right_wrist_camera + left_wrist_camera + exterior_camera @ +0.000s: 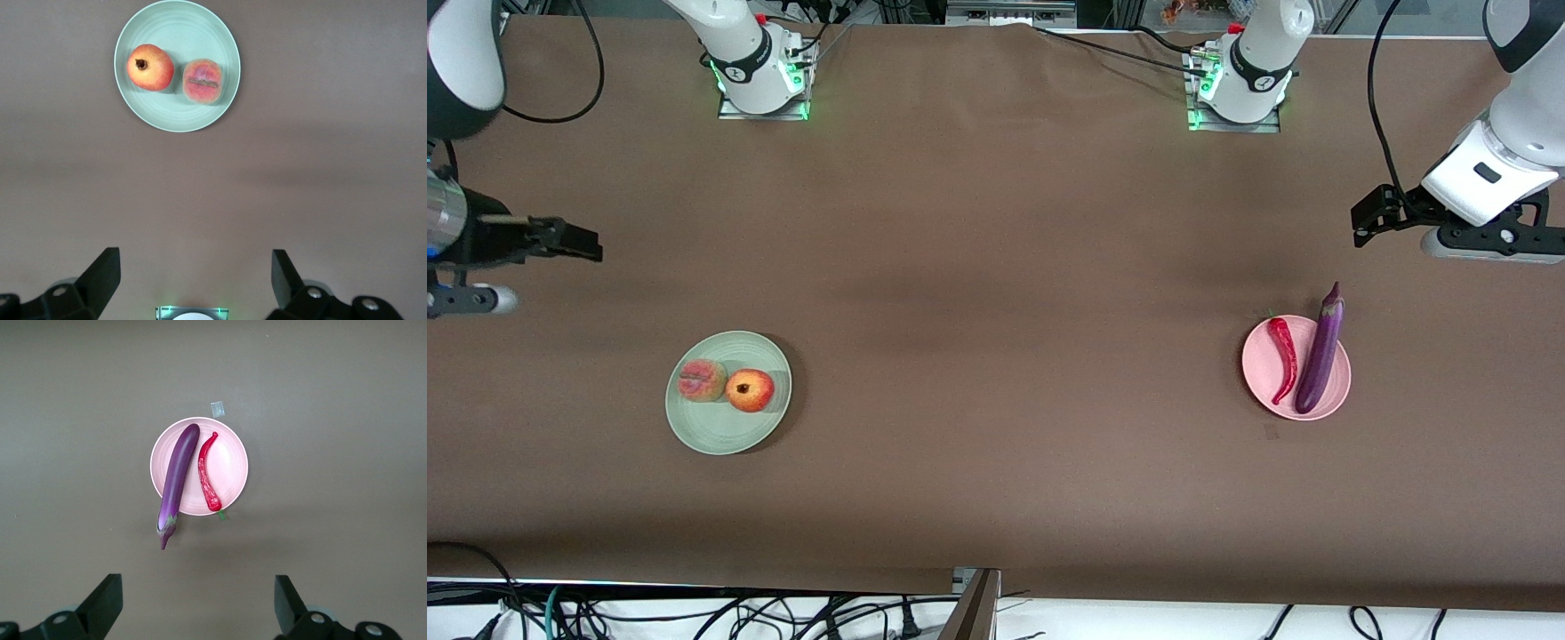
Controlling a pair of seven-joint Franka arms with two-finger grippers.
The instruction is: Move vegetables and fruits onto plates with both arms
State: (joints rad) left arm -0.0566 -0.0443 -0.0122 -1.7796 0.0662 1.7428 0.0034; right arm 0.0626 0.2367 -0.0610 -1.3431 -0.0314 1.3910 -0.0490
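The purple eggplant and the red chili lie side by side on the pale pink plate toward the left arm's end of the table; the eggplant's stem end overhangs the rim. They also show in the left wrist view: eggplant, chili, pink plate. The pomegranate and the peach sit on the pale green plate, also seen in the right wrist view: pomegranate, peach, green plate. My left gripper is open and empty, high above bare table. My right gripper is open and empty, raised at the table's other end.
The brown table lies between the two plates. The arm bases stand along the table's edge farthest from the front camera. A small clear scrap lies on the table beside the pink plate. Cables hang off the near edge.
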